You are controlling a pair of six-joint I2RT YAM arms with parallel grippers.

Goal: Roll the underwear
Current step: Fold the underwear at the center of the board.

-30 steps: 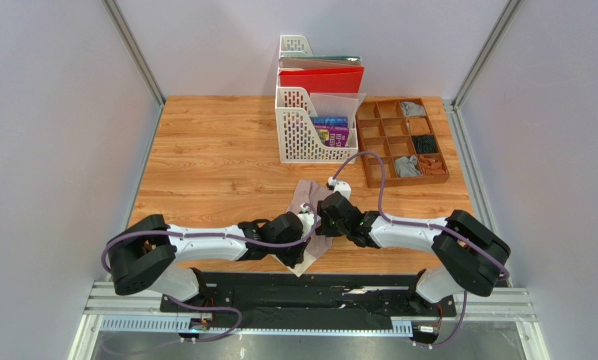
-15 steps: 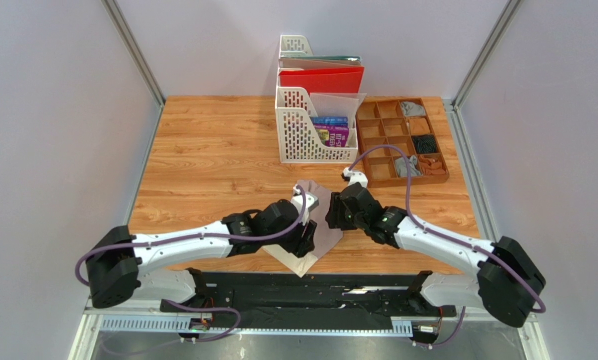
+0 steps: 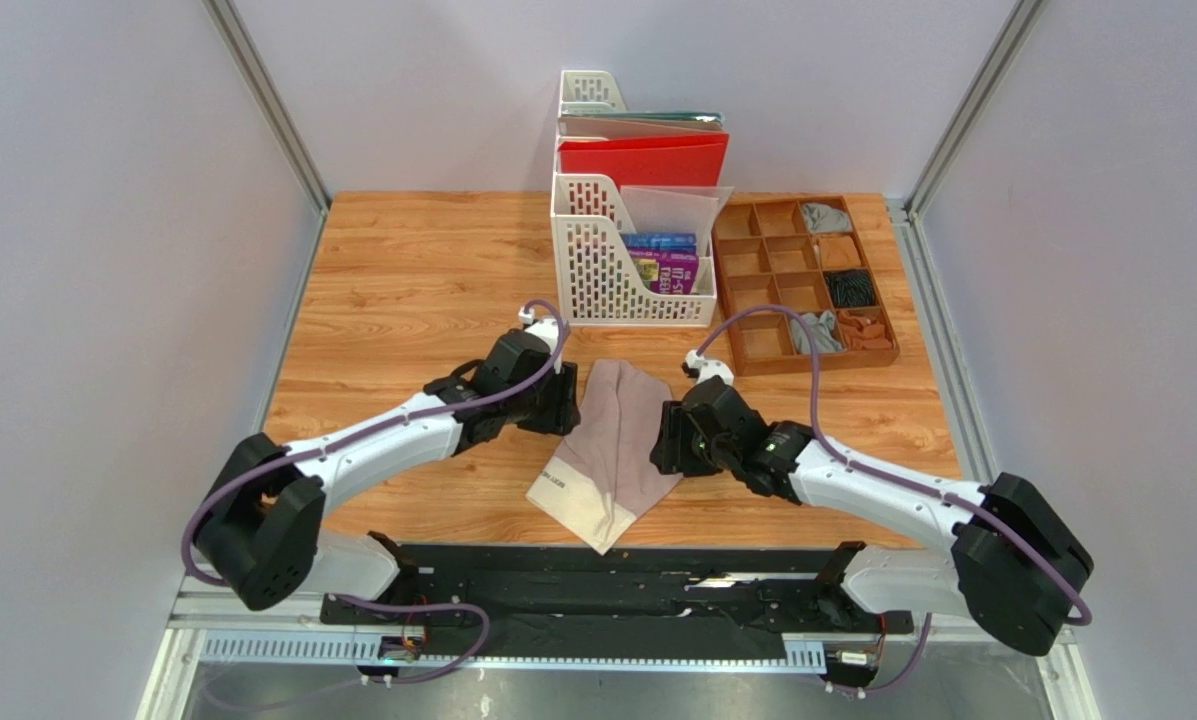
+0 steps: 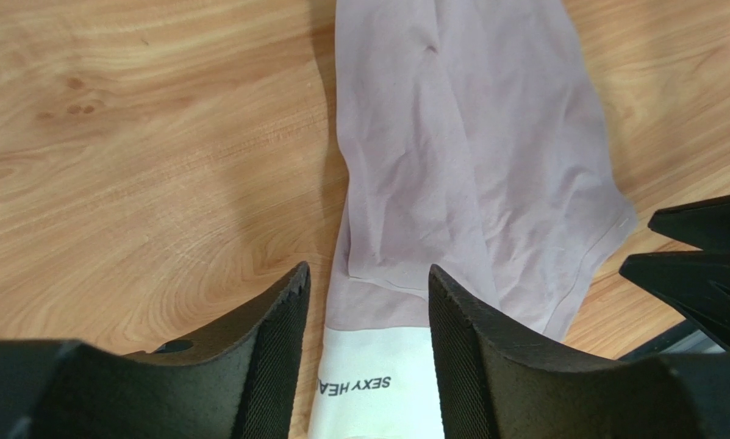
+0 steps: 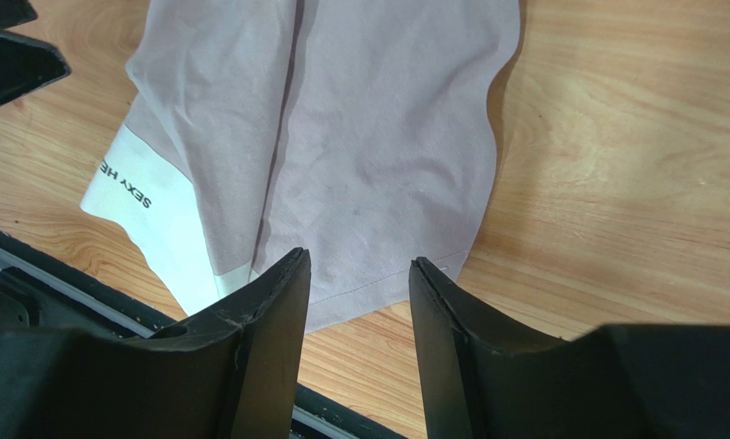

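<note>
A pale pinkish-beige underwear [image 3: 615, 443] with a cream edge band [image 3: 564, 492] lies flat and folded lengthwise on the wooden table, its band end toward the near edge. My left gripper [image 3: 565, 405] is just left of it, open and empty. In the left wrist view the underwear [image 4: 469, 155] and its printed band [image 4: 377, 375] show between and beyond the fingers [image 4: 277, 347]. My right gripper [image 3: 663, 447] stands open at the cloth's right edge. The right wrist view has the underwear [image 5: 377, 137] ahead of the open gripper [image 5: 359, 265], untouched.
A white file rack [image 3: 627, 270] with a red folder and books stands behind the cloth. A wooden compartment tray [image 3: 803, 285] at the back right holds small rolled cloths, grey, dark and brown. The black rail [image 3: 619, 578] runs along the table's near edge.
My left gripper opened, let go of the cloth and drew back up and left. My right gripper shifted right. The underwear, bunched under both grippers before, now lies spread and uncovered.
</note>
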